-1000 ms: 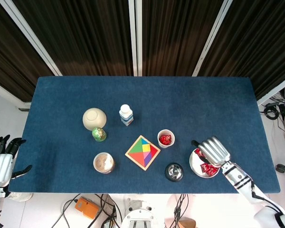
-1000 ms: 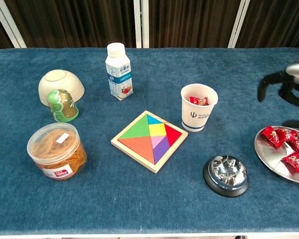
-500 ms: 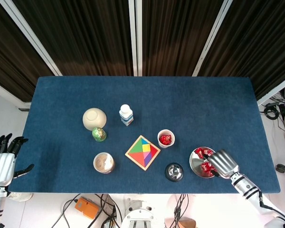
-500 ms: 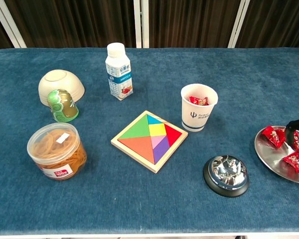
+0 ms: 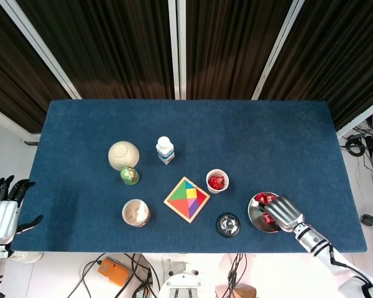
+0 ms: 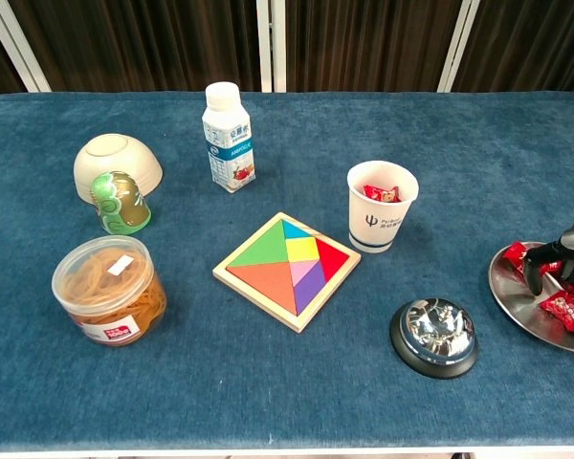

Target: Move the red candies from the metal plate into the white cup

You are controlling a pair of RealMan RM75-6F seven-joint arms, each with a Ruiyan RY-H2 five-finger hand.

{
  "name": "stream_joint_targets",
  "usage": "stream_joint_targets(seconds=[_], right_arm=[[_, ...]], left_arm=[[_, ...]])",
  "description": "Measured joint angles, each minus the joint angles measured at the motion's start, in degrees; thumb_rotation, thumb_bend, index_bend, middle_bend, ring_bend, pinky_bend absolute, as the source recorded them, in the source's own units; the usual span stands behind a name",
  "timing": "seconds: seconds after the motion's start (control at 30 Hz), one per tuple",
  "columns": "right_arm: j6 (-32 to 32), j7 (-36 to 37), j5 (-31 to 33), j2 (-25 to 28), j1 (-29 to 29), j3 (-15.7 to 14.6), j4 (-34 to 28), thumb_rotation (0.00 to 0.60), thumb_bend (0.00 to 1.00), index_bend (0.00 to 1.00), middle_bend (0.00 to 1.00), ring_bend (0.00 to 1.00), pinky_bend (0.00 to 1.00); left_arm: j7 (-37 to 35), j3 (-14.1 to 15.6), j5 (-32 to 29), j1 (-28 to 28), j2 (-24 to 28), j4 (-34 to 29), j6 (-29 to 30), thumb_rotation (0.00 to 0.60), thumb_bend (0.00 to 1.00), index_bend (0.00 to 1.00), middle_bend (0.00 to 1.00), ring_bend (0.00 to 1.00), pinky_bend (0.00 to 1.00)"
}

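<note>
The white cup (image 5: 217,180) (image 6: 383,218) stands right of the puzzle with red candies (image 6: 381,193) inside it. Near the table's front right sits the metal plate (image 5: 257,213) (image 6: 518,301), holding several red candies (image 5: 264,198) (image 6: 566,304). My right hand (image 5: 285,212) (image 6: 566,256) is down over the plate, its dark fingers (image 6: 536,275) apart and touching the candies, which still lie on the plate. It covers much of the plate in the head view. Off the table's left edge my left hand (image 5: 3,211) hangs with its fingers spread, holding nothing.
A desk bell (image 5: 228,225) (image 6: 434,335) sits just left of the plate. A tangram puzzle (image 6: 287,270), a milk bottle (image 6: 228,137), an upturned bowl (image 6: 117,164), a green figure (image 6: 121,203) and a tub of rubber bands (image 6: 109,290) fill the left half.
My right hand has come back from beyond the plate and dropped onto it, its fingers curling down among the candies. The left hand has barely moved.
</note>
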Motion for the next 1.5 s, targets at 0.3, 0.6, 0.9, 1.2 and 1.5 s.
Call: stream_joint_targets(seconds=[0.3, 0.6, 0.9, 1.2, 1.5], right_arm=[[1.7, 0.8, -1.0, 0.1, -0.2, 0.6, 0.4, 0.6, 0.55, 0.67, 0.86, 1.0, 1.0], [7.3, 1.3, -2.3, 2.0, 1.2, 6.2, -4.2, 0.6, 0.55, 0.66, 0.86, 1.0, 1.0], [1.4, -0.2, 1.9, -1.0, 8.9, 14.0, -7.8, 0.6, 0.55, 0.62, 0.86, 1.0, 1.0], [-5.0, -3.4, 7.3, -7.0, 14.1, 16.2, -5.2, 0.6, 0.55, 0.51, 0.86, 1.0, 1.0], [-4.0, -5.6, 7.7, -7.7, 14.4, 15.3, -4.9, 0.6, 0.55, 0.38, 0.86, 1.0, 1.0]], left_arm=[[-0.2, 0.1, 0.0, 0.3, 0.2, 0.0, 0.4, 0.6, 0.02, 0.21, 0.17, 0.0, 0.0], [0.0, -0.1, 0.2, 0.1, 0.3, -0.2, 0.5, 0.6, 0.02, 0.21, 0.17, 0.0, 0.0], [0.4, -0.2, -0.3, 0.1, 0.7, -0.8, 0.2, 0.6, 0.02, 0.21, 0.17, 0.0, 0.0], [0.2, -0.1, -1.0, 0.4, 0.7, -0.5, -0.2, 0.6, 0.02, 0.21, 0.17, 0.0, 0.0], [-0.5, -0.1, -1.2, 0.5, 0.4, 0.3, -0.2, 0.6, 0.02, 0.21, 0.17, 0.0, 0.0]])
